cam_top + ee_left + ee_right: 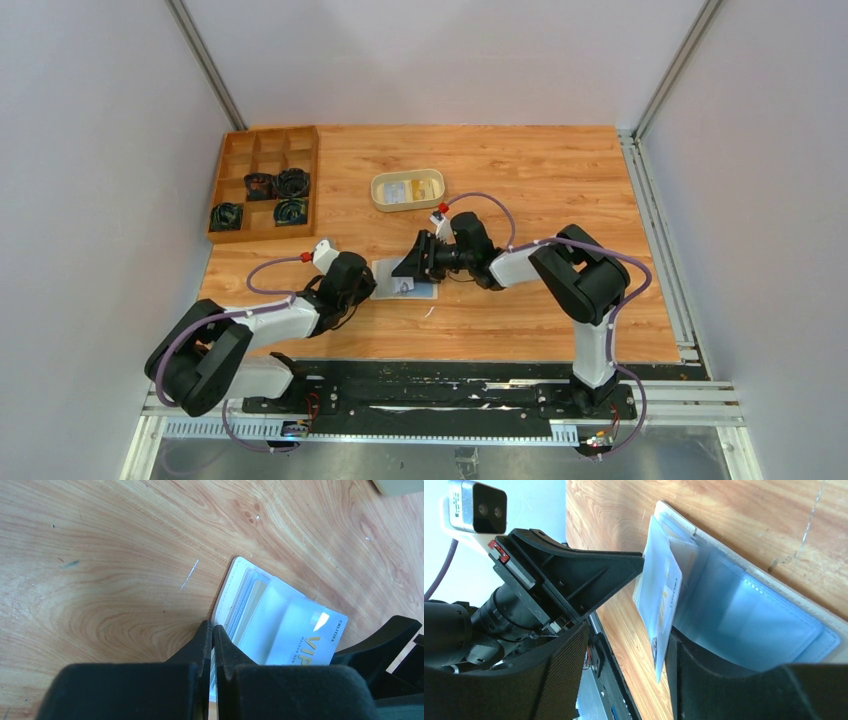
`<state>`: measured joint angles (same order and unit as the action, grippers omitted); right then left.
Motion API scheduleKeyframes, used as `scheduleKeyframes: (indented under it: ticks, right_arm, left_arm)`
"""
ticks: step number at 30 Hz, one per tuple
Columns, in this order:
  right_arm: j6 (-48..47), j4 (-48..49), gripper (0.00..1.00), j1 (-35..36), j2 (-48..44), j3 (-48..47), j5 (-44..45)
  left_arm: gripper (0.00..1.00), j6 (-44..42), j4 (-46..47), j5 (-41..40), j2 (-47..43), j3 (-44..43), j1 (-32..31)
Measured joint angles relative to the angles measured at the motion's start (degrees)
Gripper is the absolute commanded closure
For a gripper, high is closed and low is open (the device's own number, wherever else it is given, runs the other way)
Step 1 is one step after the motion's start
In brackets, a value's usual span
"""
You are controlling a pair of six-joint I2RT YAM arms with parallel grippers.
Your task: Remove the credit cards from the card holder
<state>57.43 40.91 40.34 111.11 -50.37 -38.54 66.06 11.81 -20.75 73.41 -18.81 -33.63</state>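
Observation:
The card holder [412, 288] lies open on the table, its pale blue pockets up; it also shows in the left wrist view [240, 587] and the right wrist view [774, 625]. My left gripper [368, 283] [212, 627] is shut on the holder's left edge. My right gripper [408, 265] [626, 645] is open over the holder. A whitish credit card [664, 605] with gold "VIP" print [307, 637] sticks partly out of a pocket and rests against the inner face of one right finger. No other card shows in the pockets.
An oval cream tray [380, 192] behind the holder has cards in it. A wooden compartment box [262, 140] with coiled black cables stands at the back left. The table's near edge and the arm rail lie just below the holder.

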Motion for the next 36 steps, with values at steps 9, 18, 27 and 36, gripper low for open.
scheduleKeyframes:
  ticks: [9,18,27,36]
  right_arm:
    - [-1.3,-0.7,0.80,-1.0,-0.6,3.2,0.0]
    - [-3.0,-2.2,1.00,-2.5,-2.8,7.9,-0.3]
    - [-12.9,-18.1,1.00,-4.9,-10.7,6.1,0.8]
    - [-21.7,-31.2,1.00,-7.8,-14.1,-5.5,1.5]
  left_arm:
    - [1.00,0.0,0.5,0.0,0.6,-0.2,0.0]
    - [1.00,0.0,0.6,-0.1,0.6,-0.2,0.0]
    - [1.00,-0.2,0.3,-0.5,0.5,-0.4,-0.3]
    - [1.00,-1.0,0.0,-0.5,0.5,-0.5,-0.3]
